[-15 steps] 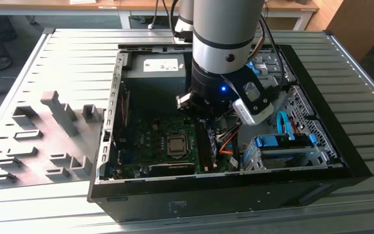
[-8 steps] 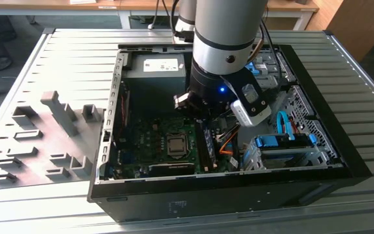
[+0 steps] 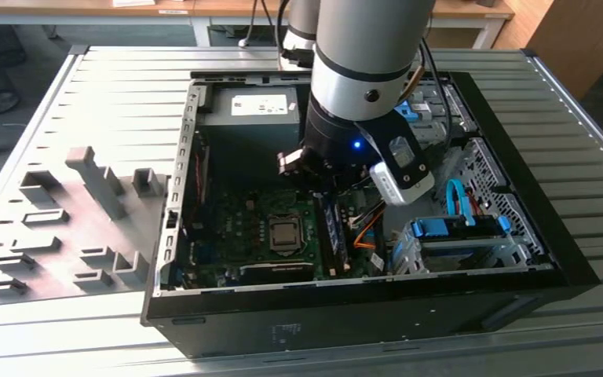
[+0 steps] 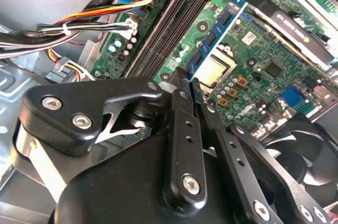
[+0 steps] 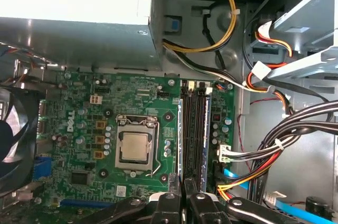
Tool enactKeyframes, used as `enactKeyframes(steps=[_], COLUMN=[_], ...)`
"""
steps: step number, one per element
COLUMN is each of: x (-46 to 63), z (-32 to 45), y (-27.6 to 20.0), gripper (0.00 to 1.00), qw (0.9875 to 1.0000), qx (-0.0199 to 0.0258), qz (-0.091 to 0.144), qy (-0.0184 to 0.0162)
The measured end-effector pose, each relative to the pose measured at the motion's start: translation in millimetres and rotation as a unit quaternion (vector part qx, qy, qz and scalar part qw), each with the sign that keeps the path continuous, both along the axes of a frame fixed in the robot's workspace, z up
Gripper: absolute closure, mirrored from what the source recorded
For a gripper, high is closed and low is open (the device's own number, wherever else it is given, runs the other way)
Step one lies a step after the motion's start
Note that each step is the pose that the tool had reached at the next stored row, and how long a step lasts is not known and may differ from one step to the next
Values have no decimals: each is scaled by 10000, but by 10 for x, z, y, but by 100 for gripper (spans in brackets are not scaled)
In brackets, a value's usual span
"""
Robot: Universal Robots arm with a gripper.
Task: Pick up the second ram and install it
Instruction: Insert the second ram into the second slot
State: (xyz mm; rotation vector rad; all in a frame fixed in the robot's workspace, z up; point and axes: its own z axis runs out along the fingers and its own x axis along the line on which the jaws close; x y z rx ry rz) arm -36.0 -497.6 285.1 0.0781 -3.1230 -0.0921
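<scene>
In the exterior view I saw grey fixture blocks (image 3: 82,212) on the counter (image 3: 123,94) at the left, with the open case (image 3: 553,236) to the right. The second wrist view gave me the chip face of the second ram (image 4: 219,31), standing beside the processor (image 4: 211,71). The first wrist view gave only its thin edge. The tool (image 4: 188,80) was pinched on its near end.

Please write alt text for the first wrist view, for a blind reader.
The gripper hangs over the memory slots of a green motherboard, next to its processor socket, inside an open computer case. Bundled cables run on the slots' other side.
</scene>
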Motion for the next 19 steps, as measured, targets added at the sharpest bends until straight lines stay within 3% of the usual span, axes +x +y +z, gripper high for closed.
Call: enactKeyframes(steps=[8, 19], x=[0, -1], z=[-22, -39], y=[14, 14], gripper=[86, 86], qw=[9999, 9999], qx=[4, 5], qz=[-145, -146], qy=[0, 0])
